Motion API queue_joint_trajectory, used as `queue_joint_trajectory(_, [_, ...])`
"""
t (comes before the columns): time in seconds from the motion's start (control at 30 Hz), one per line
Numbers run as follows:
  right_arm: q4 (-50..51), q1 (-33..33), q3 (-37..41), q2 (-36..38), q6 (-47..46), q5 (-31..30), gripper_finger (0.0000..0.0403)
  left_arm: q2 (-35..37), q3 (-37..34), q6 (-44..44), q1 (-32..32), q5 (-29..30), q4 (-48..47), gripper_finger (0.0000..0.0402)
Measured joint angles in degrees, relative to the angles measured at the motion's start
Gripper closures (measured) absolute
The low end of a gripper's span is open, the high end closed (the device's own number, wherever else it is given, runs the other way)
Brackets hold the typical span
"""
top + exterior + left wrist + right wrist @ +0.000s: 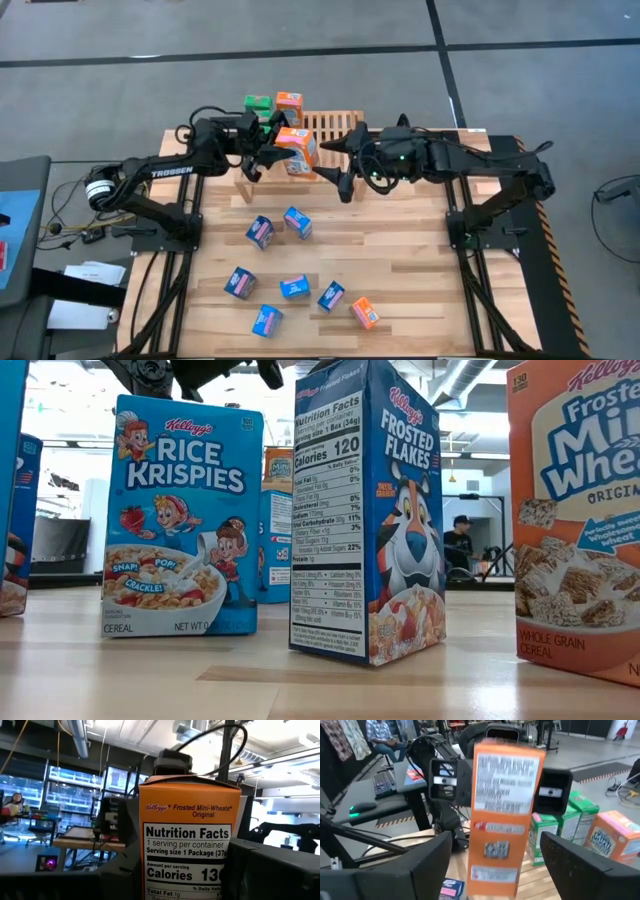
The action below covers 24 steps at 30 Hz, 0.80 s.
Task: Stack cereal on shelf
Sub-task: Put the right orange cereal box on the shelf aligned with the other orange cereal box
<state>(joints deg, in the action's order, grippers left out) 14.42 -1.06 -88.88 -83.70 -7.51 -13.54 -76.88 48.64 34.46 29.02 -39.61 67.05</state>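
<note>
**A:** Where is your left gripper (278, 152)?

**B:** Over the front edge of the shelf (335, 122), toward the end on my left arm's side. My fingers (125, 870) are closed partway on an orange box (298, 150), one on each broad face. The box is upright and clear of the slats.

**A:** And the right gripper (335, 170)?

**B:** It's also at the shelf's front edge, just beside that box and facing it. My fingers there are spread wide and grip nothing. From my right wrist, the box stands between them but farther off, in the left fingers' grip.

**A:** Is there any cereal by the shelf?

**B:** Three green boxes stand in a row, front to back, with a second orange one (290, 102) beside them, at the same left end. I cannot tell whether they stand on the slats or just behind them.

**A:** And the rest?

**B:** It's all on the table (420, 260), in front of the shelf. Two blue boxes (260, 231) sit close together near the shelf. Four more blue ones are spread out farther from it, well apart from the shelf. A small orange box (365, 312) lies farthest out, beside those four.
</note>
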Motion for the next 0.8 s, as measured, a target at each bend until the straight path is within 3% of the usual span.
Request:
queue_joint_trajectory(0.23, [1.36, -1.04, 0.0, -0.02, 2.01, -0.67, 0.0068, 0.0, 0.0, -0.32, -0.15, 0.27, -0.48, 0.0255])
queue_joint_trajectory(0.53, [-0.81, -2.53, 0.16, -2.52, 1.68, 4.17, 0.0069, 0.0, 0.02, -3.12, -1.51, 3.98, -1.12, 0.0255])
queue_joint_trajectory(0.8, [-2.3, -2.58, -0.02, -3.37, 2.88, 4.42, 0.008, 0.0, 0.02, -3.35, -2.08, 4.08, -3.46, 0.0255])
